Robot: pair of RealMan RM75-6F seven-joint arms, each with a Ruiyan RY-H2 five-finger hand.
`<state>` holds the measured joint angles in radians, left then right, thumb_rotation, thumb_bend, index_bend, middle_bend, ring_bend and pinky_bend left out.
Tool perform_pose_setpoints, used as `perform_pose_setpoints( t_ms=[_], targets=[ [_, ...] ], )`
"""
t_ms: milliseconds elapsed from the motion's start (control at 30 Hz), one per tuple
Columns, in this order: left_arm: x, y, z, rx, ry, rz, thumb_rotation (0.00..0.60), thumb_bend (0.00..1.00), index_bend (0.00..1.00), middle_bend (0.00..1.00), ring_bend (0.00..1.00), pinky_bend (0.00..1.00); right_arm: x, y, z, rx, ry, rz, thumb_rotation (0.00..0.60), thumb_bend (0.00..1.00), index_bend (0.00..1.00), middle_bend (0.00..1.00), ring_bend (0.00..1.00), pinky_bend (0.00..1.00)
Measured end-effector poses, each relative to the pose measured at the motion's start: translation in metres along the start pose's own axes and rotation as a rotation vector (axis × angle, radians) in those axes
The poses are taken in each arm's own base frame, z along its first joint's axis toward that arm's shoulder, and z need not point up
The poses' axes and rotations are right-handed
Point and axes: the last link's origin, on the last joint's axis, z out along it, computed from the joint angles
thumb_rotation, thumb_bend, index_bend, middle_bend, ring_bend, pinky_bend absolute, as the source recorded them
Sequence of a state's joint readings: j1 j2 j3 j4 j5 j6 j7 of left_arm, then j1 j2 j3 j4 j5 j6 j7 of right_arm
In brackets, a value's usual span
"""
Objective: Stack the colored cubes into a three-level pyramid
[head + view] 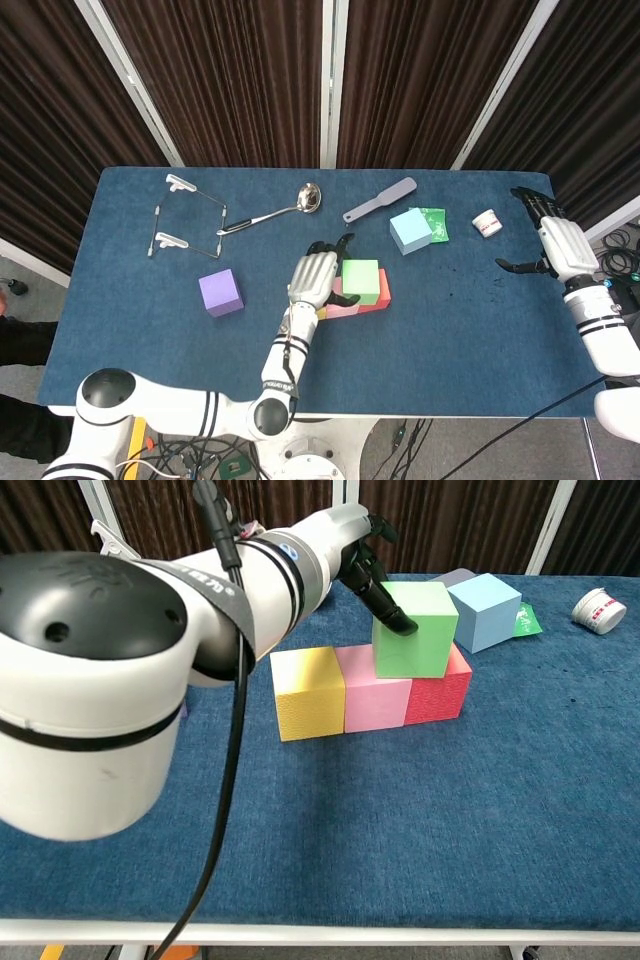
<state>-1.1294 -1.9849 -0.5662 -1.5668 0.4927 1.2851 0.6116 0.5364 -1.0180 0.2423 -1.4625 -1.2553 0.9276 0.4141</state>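
A row of three cubes is seen near the middle of the blue cloth-covered surface [140, 330]: a yellow cube [308, 691], a pink cube [373, 689] and a red cube [438, 694], set side by side and touching. A light green cube [415, 628] is seated on top of this row, over the seam between the pink and red cubes, and is gripped by the left hand [313, 275], whose dark fingers [385, 602] are wrapped against its near-left face while others reach behind it. In the head view only a sliver of the yellow cube is left visible beneath that hand. A purple cube [220, 292] is found at about nine o'clock from the stack, well apart from it, and a pale blue cube [410, 231] lies at about one o'clock, near the stack but not touching it. A green packet [436, 223] is tucked just beside the pale blue cube, at its three o'clock side. The right hand [554, 243] is held above the surface's edge at three o'clock, its fingers spread apart and nothing held in them. A small white tub with red print [487, 222] is placed between that hand and the green packet. Towards twelve o'clock a grey spatula [380, 200] and a metal ladle [278, 208] are laid out, and a wire-framed rack with white ends [186, 213] is set at about ten o'clock.
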Motion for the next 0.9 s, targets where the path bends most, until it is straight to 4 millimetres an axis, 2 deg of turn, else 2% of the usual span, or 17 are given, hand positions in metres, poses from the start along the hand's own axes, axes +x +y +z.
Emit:
perform_pose_setpoints(
  t_ms=[300, 467, 700, 900],
  targets=[
    [0.01, -0.001, -0.014, -0.018, -0.022, -0.01, 0.6, 0.15, 0.08, 0.28, 0.14, 0.09, -0.001, -0.003, 0.002, 0.004, -0.013, 0.002, 0.6, 0.06, 0.0, 0.02, 0.0, 0.0],
    [0.03, -0.011, -0.027, -0.005, -0.008, -0.017, 0.6, 0.15, 0.08, 0.28, 0.14, 0.09, -0.003, -0.013, 0.003, 0.03, -0.03, -0.002, 0.6, 0.06, 0.0, 0.02, 0.0, 0.0],
    [0.075, -0.039, -0.04, 0.034, 0.067, -0.021, 0.6, 0.15, 0.08, 0.26, 0.14, 0.09, -0.007, -0.031, 0.004, 0.065, -0.048, -0.009, 0.6, 0.06, 0.0, 0.03, 0.0, 0.0],
    [0.11, -0.08, -0.053, 0.089, 0.095, 0.045, 0.6, 0.15, 0.08, 0.21, 0.1, 0.09, -0.017, -0.059, 0.003, 0.118, -0.134, 0.002, 0.6, 0.04, 0.0, 0.03, 0.0, 0.0]
  ],
)
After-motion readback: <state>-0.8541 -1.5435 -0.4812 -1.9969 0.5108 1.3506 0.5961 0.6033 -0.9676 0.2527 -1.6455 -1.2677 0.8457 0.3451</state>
